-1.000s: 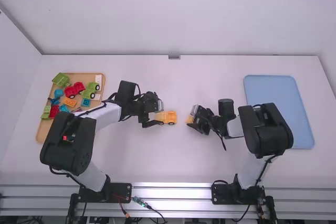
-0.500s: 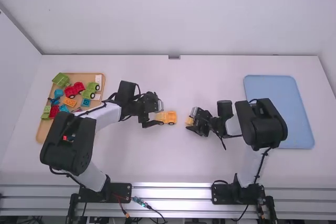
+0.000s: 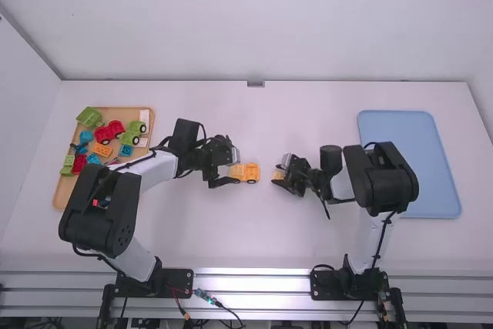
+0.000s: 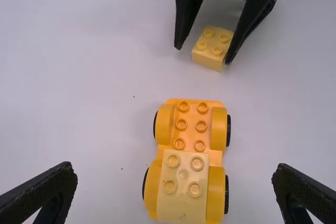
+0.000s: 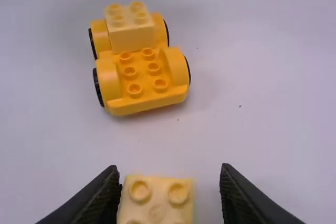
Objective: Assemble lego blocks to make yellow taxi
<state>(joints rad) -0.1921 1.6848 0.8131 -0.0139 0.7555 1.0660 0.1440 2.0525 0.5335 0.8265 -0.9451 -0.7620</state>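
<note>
Near the table's middle, my left gripper (image 3: 231,169) stands beside the orange-yellow car base (image 3: 246,172); in its wrist view the left gripper (image 4: 175,192) is open around the rear of the car base (image 4: 201,125), not touching it. A pale yellow block (image 4: 182,186) is mounted on one end of the base. My right gripper (image 3: 282,175) is just right of the car, at a second pale yellow block (image 3: 277,176). In the right wrist view this block (image 5: 156,200) lies between the open fingers of the right gripper (image 5: 170,182), nearer one finger, with a gap at the other.
On the left a wooden tray (image 3: 60,194) holds several coloured blocks and wheeled bases. A blue tray (image 3: 431,163) lies on the right, partly behind the right arm. The left forearm spans the table between the wooden tray and the car.
The right arm's elbow has shifted left and its gripper slightly left. The left arm and the car have stayed still.
</note>
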